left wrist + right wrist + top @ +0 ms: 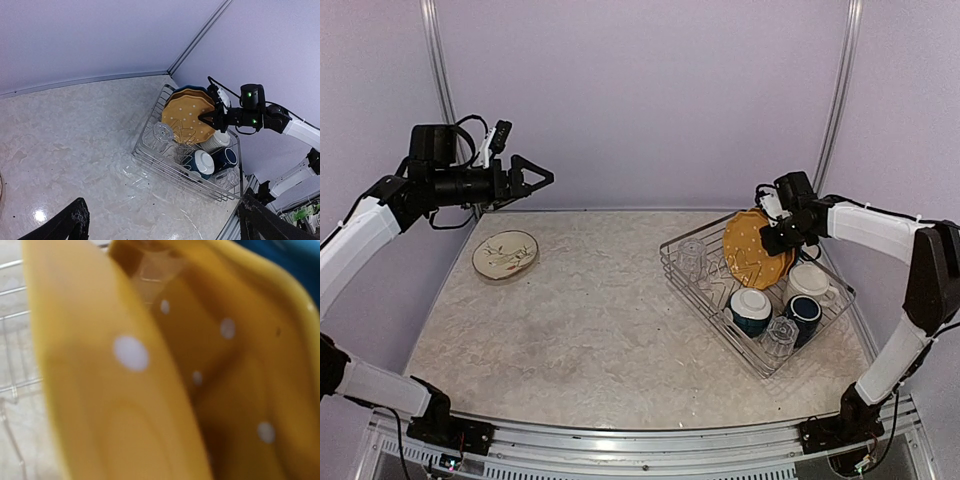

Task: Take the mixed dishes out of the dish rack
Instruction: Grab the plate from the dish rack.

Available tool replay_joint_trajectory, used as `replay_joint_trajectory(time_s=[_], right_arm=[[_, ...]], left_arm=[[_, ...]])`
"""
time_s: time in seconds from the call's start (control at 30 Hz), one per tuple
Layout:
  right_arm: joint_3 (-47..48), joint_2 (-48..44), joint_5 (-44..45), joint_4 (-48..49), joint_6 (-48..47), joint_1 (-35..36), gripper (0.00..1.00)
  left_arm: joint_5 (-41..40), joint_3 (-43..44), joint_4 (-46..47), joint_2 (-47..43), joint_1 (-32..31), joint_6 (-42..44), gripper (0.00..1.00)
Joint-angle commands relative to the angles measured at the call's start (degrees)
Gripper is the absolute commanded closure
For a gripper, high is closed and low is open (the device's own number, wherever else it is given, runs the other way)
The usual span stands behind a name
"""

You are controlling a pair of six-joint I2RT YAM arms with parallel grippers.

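The front orange plate (745,258), upright in the far tines of the dish rack (710,312) at right, looks stiff, slick and breakable, so pinch its right side rim, where the right gripper (769,238) sits, closure unclear; the left gripper (534,177) gapes empty.

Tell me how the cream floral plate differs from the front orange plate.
Colour: the cream floral plate is pale with a leafy sprig; the front orange plate has white dots. Pose: the cream floral plate lies flat on the table; the orange plate stands on edge in the dish rack. Company: the cream plate sits alone, far left; the orange plate has the right pincer at its rim. Both are plates.
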Motion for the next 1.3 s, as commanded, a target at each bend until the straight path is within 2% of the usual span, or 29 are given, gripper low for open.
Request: replay_joint_trajectory(time_s=[0.0, 0.1, 0.3, 0.73, 0.9, 1.13, 1.27], right_arm=[[0.59, 0.73, -3.37, 0.22, -0.01, 0.49, 0.73], [1.57, -0.56, -3.36, -1.43, 0.17, 1.22, 0.80], [2.29, -4.96, -2.67, -2.83, 0.42, 2.09, 1.00], [4.73, -14.49, -0.99, -6.13, 0.58, 2.54, 1.00], [3.61, -20.16, -0.77, -6.32, 4.46, 2.54, 1.00], [-2.10, -28.02, -8.49, 0.20, 14.49, 2.52, 1.00], [-3.99, -30.32, -15.66, 4.65, 20.83, 2.54, 1.00]], left_arm=[[-0.43, -0.75, -1.13, -0.74, 0.05, 0.92, 0.01], [-0.70, -0.83, -1.30, -0.68, -0.01, 0.93, 0.01], [-0.59, -0.75, -1.44, -0.43, 0.02, 0.68, 0.01], [-0.83, -0.88, -1.05, 1.50, 0.04, -0.43, 0.01], [-0.98, -0.67, -1.14, 2.67, -0.16, -1.18, 0.01], [-2.66, 1.00, -0.83, 5.36, -2.62, -4.90, 0.01], [0.67, 0.04, 3.24, 7.64, -4.14, -12.36, 0.01]])
